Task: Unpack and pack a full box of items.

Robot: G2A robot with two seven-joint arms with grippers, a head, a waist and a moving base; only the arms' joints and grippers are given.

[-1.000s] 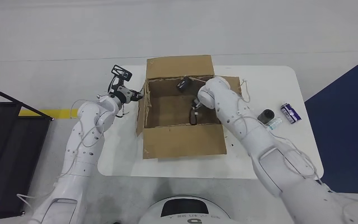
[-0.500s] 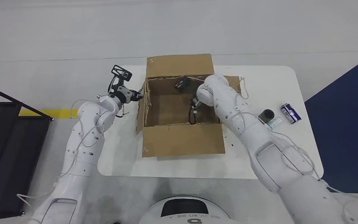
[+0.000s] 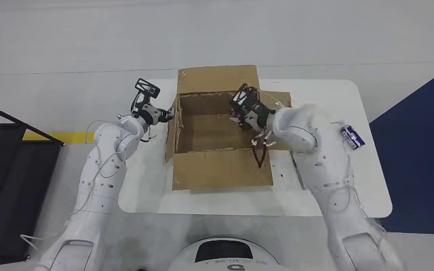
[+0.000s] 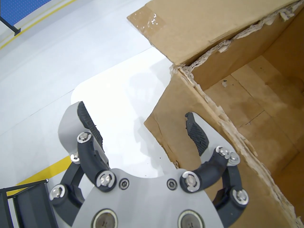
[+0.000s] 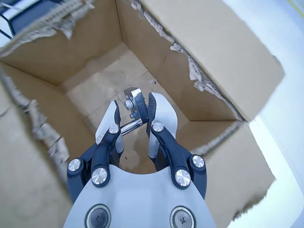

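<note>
the cardboard box (image 3: 217, 173) sits open in the middle of the white table (image 3: 325, 196), a smooth top with rounded corners. it is plain brown corrugated board – matte, creased, its rims ragged where the fluting has torn into pale frayed shreds (image 5: 192, 72). the far flap (image 4: 213, 24) folds outward with a strip of glossy clear tape at its corner, and the near flap lies flat toward the robot. the floor of the box shows seams of overlapping board and a few small crumbs of paper.

the right gripper (image 5: 134, 99) hangs above the box's interior, toward its far right side, its jaws drawn close on a metal part (image 5: 135, 96): a small silver block with bolt heads on its face and a polished round rod running back between the fingers. the black ribbed pads (image 5: 151, 106) press it from either side. in the top view this gripper (image 3: 237, 113) is blurred.

the left gripper (image 4: 135, 111) is outside the box, just beside its left wall near the far corner, jaws spread wide with nothing in them; whether a finger touches the cardboard cannot be told. its fingers are below the rim.

on the table's right side, well apart from the box, lies a small blue and white item (image 3: 352, 136) – partly behind the right arm. a black frame (image 3: 13, 183) stands on the floor to the left, beside a yellow line (image 3: 61, 136).
</note>
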